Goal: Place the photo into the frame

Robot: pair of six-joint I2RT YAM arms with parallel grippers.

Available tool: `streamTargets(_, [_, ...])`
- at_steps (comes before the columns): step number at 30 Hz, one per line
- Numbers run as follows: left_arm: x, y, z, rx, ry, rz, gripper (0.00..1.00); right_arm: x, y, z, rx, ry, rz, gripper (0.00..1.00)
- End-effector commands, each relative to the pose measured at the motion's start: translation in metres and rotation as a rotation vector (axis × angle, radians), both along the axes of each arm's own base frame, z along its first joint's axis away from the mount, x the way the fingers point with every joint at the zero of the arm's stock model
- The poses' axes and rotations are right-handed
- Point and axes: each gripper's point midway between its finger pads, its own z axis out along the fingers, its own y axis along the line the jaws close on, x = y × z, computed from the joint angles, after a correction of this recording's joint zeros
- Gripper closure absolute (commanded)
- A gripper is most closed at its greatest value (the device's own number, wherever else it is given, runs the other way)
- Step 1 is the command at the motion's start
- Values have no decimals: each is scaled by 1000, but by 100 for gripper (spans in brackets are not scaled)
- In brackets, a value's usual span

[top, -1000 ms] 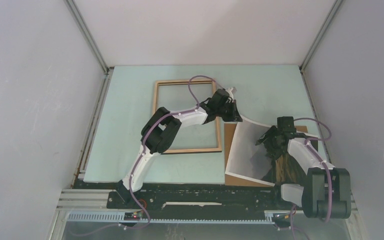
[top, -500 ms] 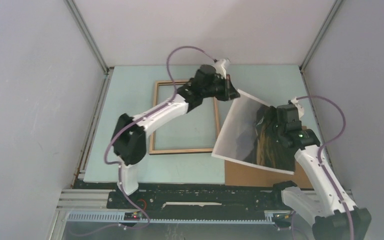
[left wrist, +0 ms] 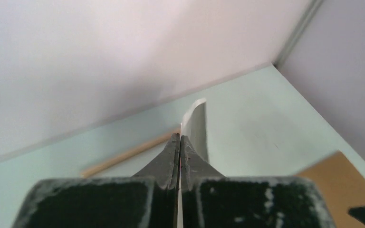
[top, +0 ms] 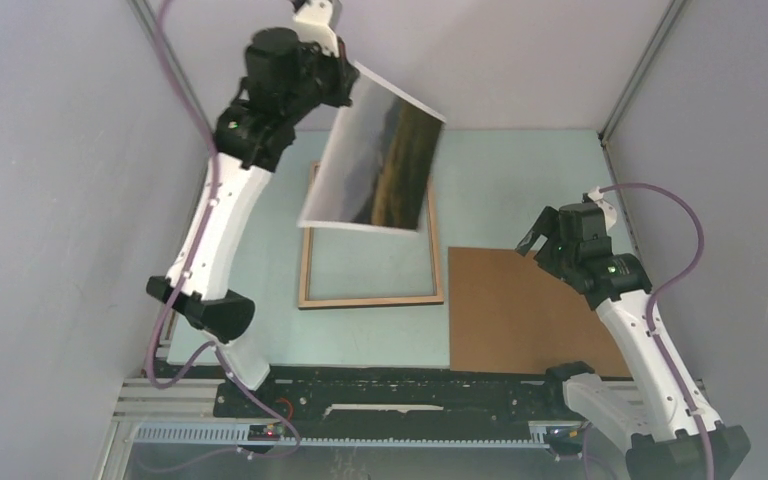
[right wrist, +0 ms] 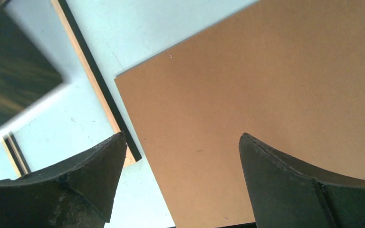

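We hold our left hand high over the counter, pinched shut on an upper corner of the photo, which hangs above the frame lying wood-side up. Our right hand hovers wide open over the backing board.

A robotics lab test cell: plain white panel walls on aluminium struts enclose a pale green counter carrying two white robot arms.

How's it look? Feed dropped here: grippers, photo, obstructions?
Left gripper jaws shut on photo, held up over frame. Right gripper jaws open, empty, over backing board. Nothing seen blocking frame.
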Motion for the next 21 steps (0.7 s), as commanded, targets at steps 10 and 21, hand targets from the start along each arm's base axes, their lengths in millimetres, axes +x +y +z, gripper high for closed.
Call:
streamTargets(10, [-71,-2,25,376,-231,-76,100,5,18,-17,44,46,64,5])
streamTargets(21, [-101,-124,-160,609,-66,-309,100,7,32,-64,337,139,147,8])
